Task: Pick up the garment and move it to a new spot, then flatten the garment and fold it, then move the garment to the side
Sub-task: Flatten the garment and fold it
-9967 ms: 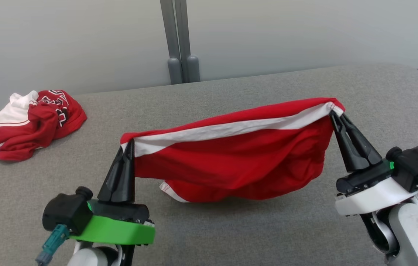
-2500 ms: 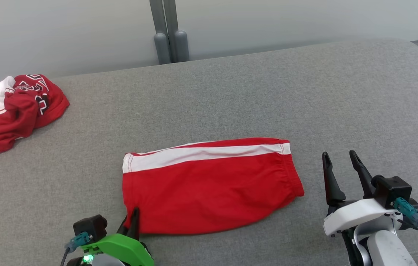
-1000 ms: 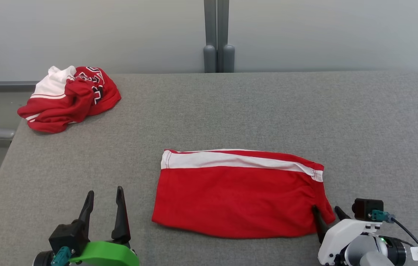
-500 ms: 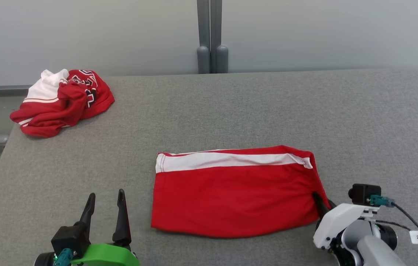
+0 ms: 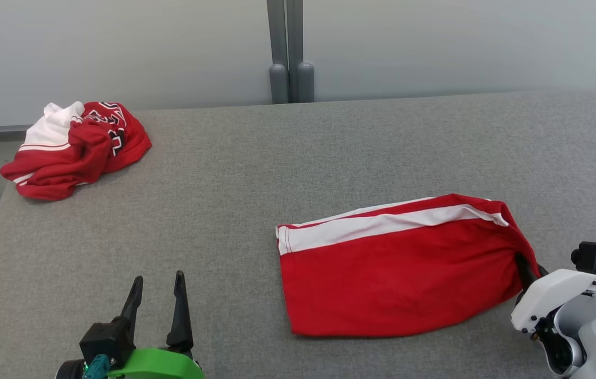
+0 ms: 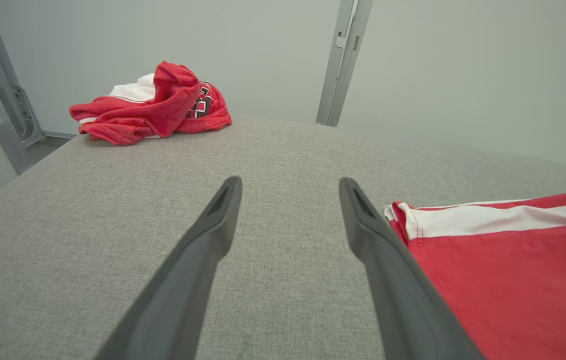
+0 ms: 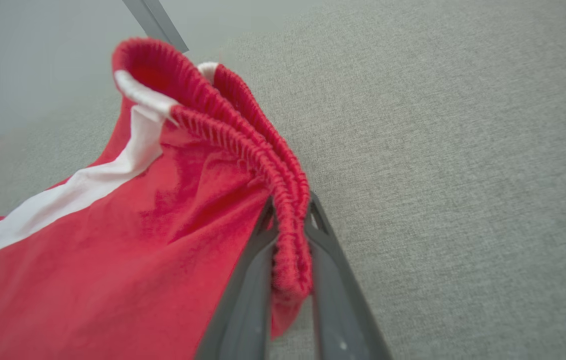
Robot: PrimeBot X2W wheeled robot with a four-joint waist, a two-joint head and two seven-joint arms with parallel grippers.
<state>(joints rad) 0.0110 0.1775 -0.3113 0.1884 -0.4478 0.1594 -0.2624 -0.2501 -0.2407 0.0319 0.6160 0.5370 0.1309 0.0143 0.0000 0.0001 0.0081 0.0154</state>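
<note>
You are viewing one folded red fabric pair of shorts with a white side stripe [image 5: 393,268], lying flat on the grey fabric-covered surface [image 5: 329,147], near-right area. Your right gripper [image 7: 290,220] is clenching its ribbed waistband [image 7: 228,145] at the near corner, probably because that thick edge is offering firm purchase for dragging it aside. Your left gripper [image 5: 159,278] is hovering released and empty, left of the hem [image 6: 398,220].
</note>
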